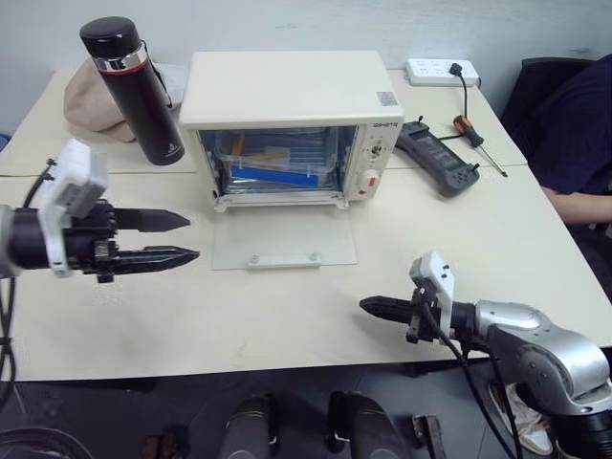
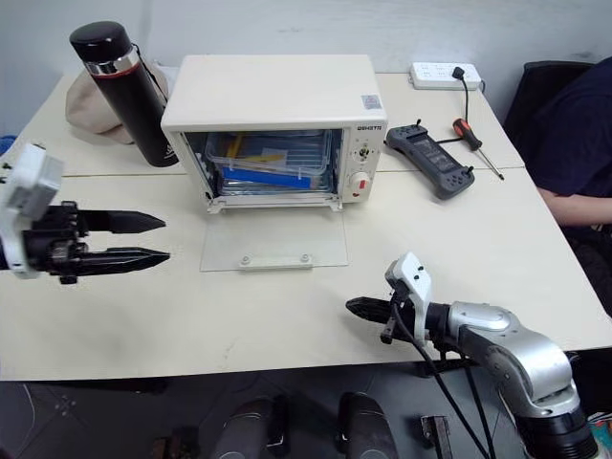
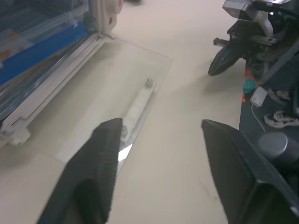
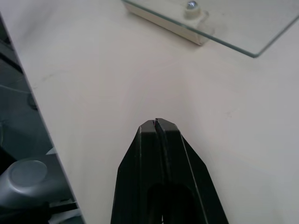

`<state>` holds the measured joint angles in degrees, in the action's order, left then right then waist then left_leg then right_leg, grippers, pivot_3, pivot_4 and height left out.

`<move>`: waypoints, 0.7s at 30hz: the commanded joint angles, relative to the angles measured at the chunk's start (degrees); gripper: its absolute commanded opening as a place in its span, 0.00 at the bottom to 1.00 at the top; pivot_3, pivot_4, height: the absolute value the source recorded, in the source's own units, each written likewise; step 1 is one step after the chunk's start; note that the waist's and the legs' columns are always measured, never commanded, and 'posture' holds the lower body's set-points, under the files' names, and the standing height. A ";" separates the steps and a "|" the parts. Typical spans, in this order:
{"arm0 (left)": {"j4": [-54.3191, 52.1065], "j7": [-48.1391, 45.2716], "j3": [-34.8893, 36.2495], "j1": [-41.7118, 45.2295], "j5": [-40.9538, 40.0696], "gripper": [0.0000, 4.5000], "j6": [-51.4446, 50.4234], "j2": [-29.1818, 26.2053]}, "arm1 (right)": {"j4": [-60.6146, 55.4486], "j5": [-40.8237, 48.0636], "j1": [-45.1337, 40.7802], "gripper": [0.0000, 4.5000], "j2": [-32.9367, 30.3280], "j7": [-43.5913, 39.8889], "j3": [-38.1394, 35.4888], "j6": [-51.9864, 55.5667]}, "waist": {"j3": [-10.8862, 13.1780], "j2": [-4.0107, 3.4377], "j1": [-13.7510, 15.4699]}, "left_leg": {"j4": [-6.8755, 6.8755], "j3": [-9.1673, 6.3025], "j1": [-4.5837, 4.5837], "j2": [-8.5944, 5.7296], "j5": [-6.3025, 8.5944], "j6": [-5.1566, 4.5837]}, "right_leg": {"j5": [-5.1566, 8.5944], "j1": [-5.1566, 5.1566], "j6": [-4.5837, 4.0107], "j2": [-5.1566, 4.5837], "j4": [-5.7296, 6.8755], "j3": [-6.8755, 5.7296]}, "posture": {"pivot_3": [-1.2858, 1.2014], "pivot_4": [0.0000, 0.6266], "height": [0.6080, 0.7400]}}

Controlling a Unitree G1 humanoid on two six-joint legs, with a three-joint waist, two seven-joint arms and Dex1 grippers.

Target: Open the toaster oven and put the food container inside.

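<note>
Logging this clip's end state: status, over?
Left end effector open, empty; right end effector shut, empty. Food container inside toaster oven, glass door lying open. Nothing obstructing.

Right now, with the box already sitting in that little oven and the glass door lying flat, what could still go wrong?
The toaster oven glass door lies open on the table, so a sweeping arm might knock it. The left tool, open, hangs close to the door's edge. The food container looks close to the opening, so the door might not shut cleanly. The black flask beside the oven could tip if bumped.
</note>
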<state>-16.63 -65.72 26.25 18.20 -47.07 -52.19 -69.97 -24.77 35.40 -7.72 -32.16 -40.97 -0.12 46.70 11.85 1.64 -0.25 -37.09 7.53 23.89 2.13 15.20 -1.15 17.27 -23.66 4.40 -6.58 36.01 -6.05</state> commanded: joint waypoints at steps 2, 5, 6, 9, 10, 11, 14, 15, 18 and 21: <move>1.78 -0.52 2.36 2.27 0.05 0.99 1.68 -1.66 | 6.20 -5.65 -3.56 0.00 6.33 5.98 2.13 -6.37 | 0.05 -0.10 -0.02 | -0.01 0.06 0.06 -0.02 -0.06 -0.09 | 0.00 -0.06 0.00 0.00 0.03 0.05 | 0.52 0.24 1.00; 0.83 0.94 1.45 3.34 0.63 0.99 2.99 -1.13 | 13.87 -9.77 -7.18 0.00 10.33 7.81 3.36 -12.04 | 0.05 -0.09 -0.08 | -0.04 0.08 0.13 -0.02 -0.15 -0.30 | 0.00 -0.10 0.01 0.03 0.01 0.05 | 0.52 0.24 1.00; 0.83 1.51 1.16 3.82 0.62 0.99 3.16 -0.95 | 16.00 -10.13 -8.50 0.00 11.51 8.27 2.97 -13.04 | 0.05 -0.09 -0.10 | -0.05 0.08 0.15 -0.02 -0.15 -0.30 | 0.00 -0.11 0.01 0.03 0.00 0.04 | 0.52 0.24 1.00; 1.47 2.51 0.64 4.76 0.94 0.99 3.81 -0.73 | 16.88 -7.46 -11.53 0.00 12.75 6.55 0.48 -13.07 | 0.05 -0.09 -0.32 | -0.06 0.08 0.16 0.00 -0.16 -0.30 | 0.00 -0.12 0.01 0.10 0.04 0.04 | 0.52 0.24 1.00; 1.78 2.63 0.74 4.92 1.02 1.00 4.06 -0.68 | 15.62 -5.31 -12.22 0.04 12.24 5.40 -0.76 -11.63 | 0.05 -0.10 -0.39 | -0.05 0.09 0.16 0.00 -0.16 -0.31 | 0.00 -0.13 0.01 0.11 0.06 0.06 | 0.52 0.24 1.00; 2.30 2.83 0.96 5.18 0.93 1.00 4.07 -0.64 | 13.59 -2.54 -13.12 0.09 10.85 3.69 -2.09 -9.51 | 0.05 -0.10 -0.39 | -0.05 0.09 0.16 -0.01 -0.17 -0.32 | 0.00 -0.13 0.01 0.11 0.07 0.06 | 0.52 0.24 1.00; 3.97 2.76 1.78 5.25 1.18 1.00 4.81 -0.73 | 8.50 4.77 -16.59 0.28 4.37 -2.62 -6.25 -4.91 | 0.08 -0.14 -0.36 | -0.10 0.08 0.22 -0.01 -0.19 -0.37 | 0.00 -0.16 0.02 0.12 0.34 0.06 | 0.52 0.24 1.00; 4.61 2.51 1.96 5.04 1.57 1.00 5.38 -0.89 | 8.05 7.02 -18.42 0.35 1.46 -4.82 -8.09 -3.62 | 0.10 -0.17 -0.34 | -0.13 0.09 0.22 -0.01 -0.20 -0.40 | 0.00 -0.15 0.02 0.12 0.36 0.05 | 0.52 0.24 1.00; 6.70 1.54 2.30 4.76 2.68 1.00 6.89 -1.65 | 11.43 11.48 -25.55 0.57 -7.49 -9.72 -13.10 0.25 | 0.11 -0.18 -0.25 | -0.18 0.11 0.18 -0.03 -0.19 -0.45 | 0.00 -0.15 0.03 0.15 0.39 0.01 | 0.52 0.24 1.00; 8.53 0.13 2.75 4.86 3.45 1.00 7.85 -2.64 | 15.10 12.86 -29.68 0.79 -13.92 -13.64 -14.88 2.16 | 0.07 -0.12 -0.13 | -0.13 0.15 0.17 0.00 -0.19 -0.45 | 0.00 -0.19 0.03 0.10 0.34 0.00 | 0.52 0.24 1.00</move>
<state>-8.44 -64.71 26.38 22.35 -44.41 -45.55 -70.91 -10.37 46.57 -37.29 -44.91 -52.19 -14.08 47.87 11.92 1.52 -0.39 -37.23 7.68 24.06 2.20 15.02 -1.57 17.27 -23.85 4.42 -6.46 36.34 -6.05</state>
